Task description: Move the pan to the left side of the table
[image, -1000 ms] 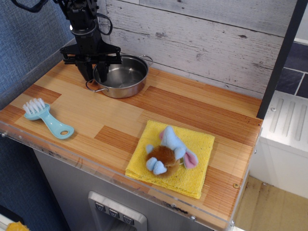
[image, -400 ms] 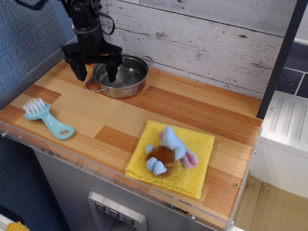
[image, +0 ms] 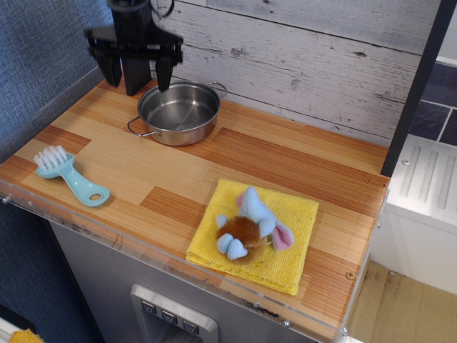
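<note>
The pan (image: 178, 112), a small shiny steel pot with two wire loop handles, sits on the wood-plank table (image: 285, 161) at the back left, near the wall. My black gripper (image: 137, 74) hangs above the pan's left rim, lifted off it. Its two fingers are spread wide apart and hold nothing.
A light-blue brush (image: 69, 174) lies at the front left. A yellow cloth (image: 293, 236) with a blue and brown plush toy (image: 250, 225) on it lies at the front right. A whitewashed plank wall stands behind the table, a blue wall on the left.
My gripper let go of the pan's left rim, opened wide and rose straight up. The pan stayed where it was.
</note>
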Tool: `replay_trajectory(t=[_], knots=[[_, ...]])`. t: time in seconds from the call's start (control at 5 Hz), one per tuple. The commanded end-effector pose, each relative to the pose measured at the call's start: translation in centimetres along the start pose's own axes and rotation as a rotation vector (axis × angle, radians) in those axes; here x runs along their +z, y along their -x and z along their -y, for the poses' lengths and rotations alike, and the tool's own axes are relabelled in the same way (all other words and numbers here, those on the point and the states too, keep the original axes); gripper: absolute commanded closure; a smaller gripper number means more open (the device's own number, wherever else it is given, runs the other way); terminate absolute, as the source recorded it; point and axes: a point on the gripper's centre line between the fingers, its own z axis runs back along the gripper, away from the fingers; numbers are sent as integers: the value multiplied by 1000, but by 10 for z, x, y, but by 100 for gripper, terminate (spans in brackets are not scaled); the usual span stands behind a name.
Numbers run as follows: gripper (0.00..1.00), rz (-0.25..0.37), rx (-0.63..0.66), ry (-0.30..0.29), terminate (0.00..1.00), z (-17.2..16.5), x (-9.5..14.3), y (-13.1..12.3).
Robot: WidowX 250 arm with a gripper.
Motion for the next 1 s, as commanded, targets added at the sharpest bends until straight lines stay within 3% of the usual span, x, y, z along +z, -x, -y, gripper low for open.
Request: replay_trajectory(t=[0.0, 0.6, 0.8], knots=[[0, 108, 4, -14, 0, 3, 53, -8], [0, 108, 4, -14, 0, 3, 53, -8], [0, 108, 4, -14, 100, 3, 53, -8]])
